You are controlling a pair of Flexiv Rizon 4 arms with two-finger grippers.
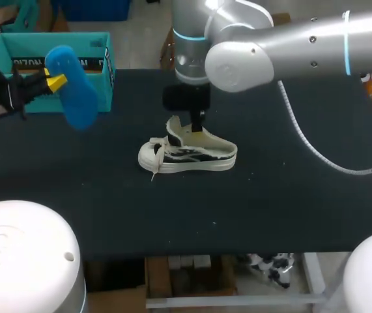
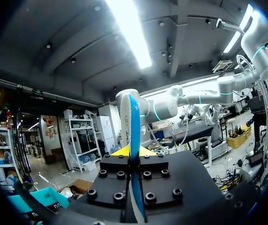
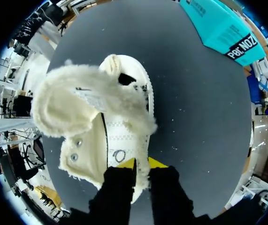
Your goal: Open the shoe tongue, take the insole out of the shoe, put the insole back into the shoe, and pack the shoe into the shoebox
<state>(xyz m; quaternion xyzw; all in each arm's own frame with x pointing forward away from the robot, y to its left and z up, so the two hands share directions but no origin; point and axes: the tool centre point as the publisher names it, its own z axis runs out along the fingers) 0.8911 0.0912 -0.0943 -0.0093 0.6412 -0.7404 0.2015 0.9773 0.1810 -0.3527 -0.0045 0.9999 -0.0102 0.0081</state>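
A white low-top shoe (image 1: pixel 189 158) stands upright on the black table, toe toward the left, its fuzzy tongue (image 3: pixel 84 101) pulled up. My right gripper (image 1: pixel 197 128) stands over the shoe's opening. In the right wrist view this gripper (image 3: pixel 134 165) is closing on the shoe's (image 3: pixel 119 133) upper edge, yellow tips close together. The blue insole (image 1: pixel 73 86) hangs in the air at the far left, in front of the box. My left gripper (image 1: pixel 55 82) is shut on it. The left wrist view shows the insole (image 2: pixel 134 124) edge-on between that gripper's (image 2: pixel 129 151) fingers.
A teal shoebox (image 1: pixel 49 39) stands open at the back left of the table (image 1: pixel 270 208), behind the held insole; it also shows in the right wrist view as the shoebox (image 3: pixel 223 28). A white lace trails from the shoe's toe toward the front.
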